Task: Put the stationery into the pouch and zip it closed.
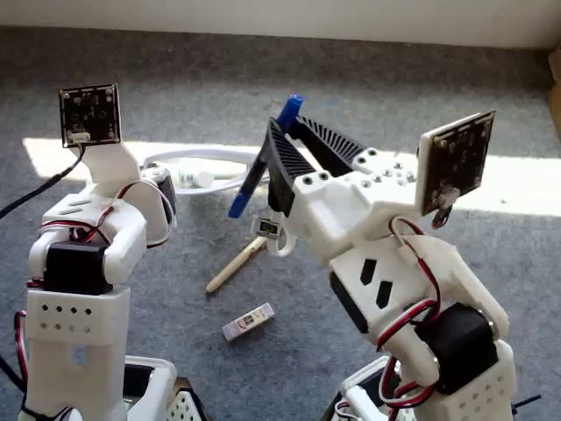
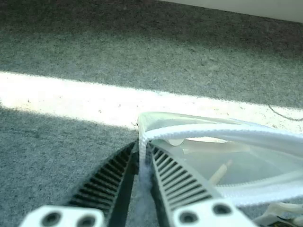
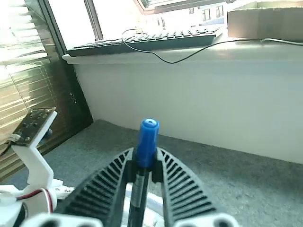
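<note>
While the left gripper [image 2: 141,152] is clamped tight on a corner of the pouch [image 2: 213,132], pinching the white zip edge between its black jaws, the right gripper [image 3: 145,157] is up in the air. It has a pen [image 3: 147,137] squeezed between its fingers, blue cap poking out above the tips.

From the high view, that right gripper [image 1: 285,127] sits raised over the carpet [image 1: 394,88]. The pen [image 1: 241,200] slants down through it, with its lower end close to the edge of the pouch [image 1: 219,155]. The pouch lies in a strip of sunlight beside the left arm, and the left wrist view shows its mouth open. There's something pale inside, too hazy through the clear plastic to name.

Out on the carpet, a pencil [image 1: 235,265] lies at an angle in front of the pouch, apart from it. A small item [image 1: 267,228] sits just by its upper end; can't tell what. Nearer the arm bases, an eraser [image 1: 248,322] lies on its own.
</note>
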You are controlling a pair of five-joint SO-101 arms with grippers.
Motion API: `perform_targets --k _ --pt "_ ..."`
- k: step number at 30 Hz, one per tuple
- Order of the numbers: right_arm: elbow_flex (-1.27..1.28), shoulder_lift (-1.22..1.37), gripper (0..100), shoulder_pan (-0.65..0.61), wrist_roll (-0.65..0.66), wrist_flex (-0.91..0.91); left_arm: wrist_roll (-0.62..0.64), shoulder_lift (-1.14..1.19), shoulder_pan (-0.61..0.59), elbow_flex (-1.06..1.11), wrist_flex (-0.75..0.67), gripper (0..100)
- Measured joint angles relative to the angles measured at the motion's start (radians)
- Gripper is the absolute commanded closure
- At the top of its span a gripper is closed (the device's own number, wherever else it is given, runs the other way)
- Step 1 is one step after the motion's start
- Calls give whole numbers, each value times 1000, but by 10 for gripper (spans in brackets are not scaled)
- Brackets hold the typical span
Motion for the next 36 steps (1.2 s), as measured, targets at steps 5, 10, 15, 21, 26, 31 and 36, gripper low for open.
perform_targets --k 5,10,15,21,26,31,36 --pt "115 0 995 -14 68 -195 0 0 0 0 0 992" --pt "273 3 995 -14 129 -417 0 0 0 0 0 992" --pt "423 3 995 -17 178 -609 0 0 0 0 0 992" --pt "537 3 995 -17 193 -694 0 0 0 0 0 992" --pt "574 3 995 -18 193 -698 0 0 0 0 0 992" --pt "588 3 989 -18 193 -703 0 0 2 0 0 992" --pt "588 3 988 -18 196 -703 0 0 2 0 0 992"
